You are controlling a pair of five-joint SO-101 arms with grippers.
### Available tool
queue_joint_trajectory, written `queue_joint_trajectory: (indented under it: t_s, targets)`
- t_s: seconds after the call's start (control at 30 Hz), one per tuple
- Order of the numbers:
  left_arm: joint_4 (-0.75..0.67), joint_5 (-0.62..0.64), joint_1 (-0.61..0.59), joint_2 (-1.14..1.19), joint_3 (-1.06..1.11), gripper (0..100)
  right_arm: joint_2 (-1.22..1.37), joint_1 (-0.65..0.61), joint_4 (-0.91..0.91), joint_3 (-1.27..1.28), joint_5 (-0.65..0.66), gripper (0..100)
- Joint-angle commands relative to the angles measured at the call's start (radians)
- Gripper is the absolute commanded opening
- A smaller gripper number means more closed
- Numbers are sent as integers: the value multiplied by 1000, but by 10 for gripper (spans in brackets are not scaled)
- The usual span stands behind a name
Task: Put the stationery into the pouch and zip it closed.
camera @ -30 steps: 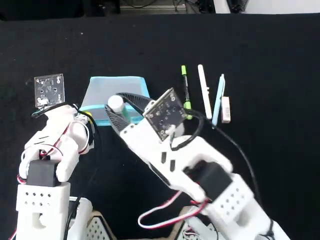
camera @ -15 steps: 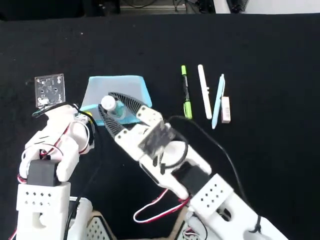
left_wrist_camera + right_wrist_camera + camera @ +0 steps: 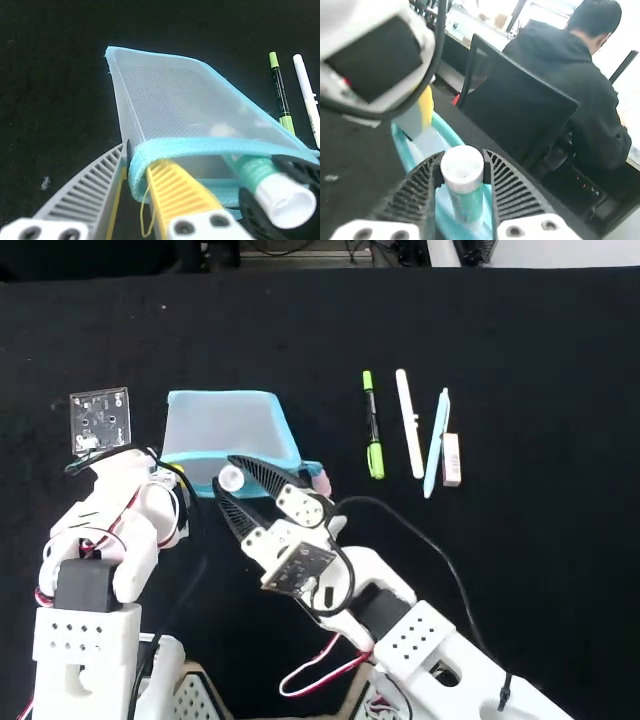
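The light blue mesh pouch (image 3: 225,425) lies left of centre, its mouth facing the arms. My left gripper (image 3: 178,478) is shut on the pouch's blue rim (image 3: 165,150), yellow finger (image 3: 175,192) inside the mouth. My right gripper (image 3: 229,476) is shut on a green glue stick (image 3: 464,192) with a white cap (image 3: 231,478). The stick's green end (image 3: 250,167) pokes into the pouch mouth. To the right on the table lie a green pen (image 3: 372,425), a white pen (image 3: 408,422), a pale blue pen (image 3: 436,440) and a small white eraser (image 3: 452,458).
The table is covered in black cloth (image 3: 540,360). The small square board left of the pouch is my left wrist camera. The right arm's cable (image 3: 430,550) loops over the cloth near the pens.
My right arm drew back toward the near edge and tilted, bringing the glue stick from above the pouch down to its mouth. The pouch now looks spread wider. The left arm stayed put.
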Motion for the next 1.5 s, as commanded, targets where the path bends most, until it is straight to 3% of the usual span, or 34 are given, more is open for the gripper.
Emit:
queue_joint_trajectory:
  t_s: [0.0, 0.17, 0.43, 0.57, 0.73, 0.87, 1.17, 1.47]
  targets:
    - [0, 12, -2, -14, -18, 30, -18, -12, 130, -41, -6, 42]
    - [0, 12, -2, -14, -18, 30, -18, -12, 560, -272, -160, 193]
    - [0, 12, -2, -14, -16, 30, -18, 3, 1134, -754, -193, 201]
    - [0, 12, -7, -14, -15, 30, -10, 160, 1343, -980, -199, 201]
    - [0, 12, -2, -14, -15, 30, -5, 427, 1419, -1033, -359, 201]
    - [0, 12, -2, -14, -15, 30, 84, 554, 1424, -983, -397, 201]
    - [0, 12, -2, -14, -15, 30, 619, 621, 1246, -1015, -397, 150]
    - [0, 12, -2, -14, -15, 30, 1251, 655, 1266, -1497, -397, 172]
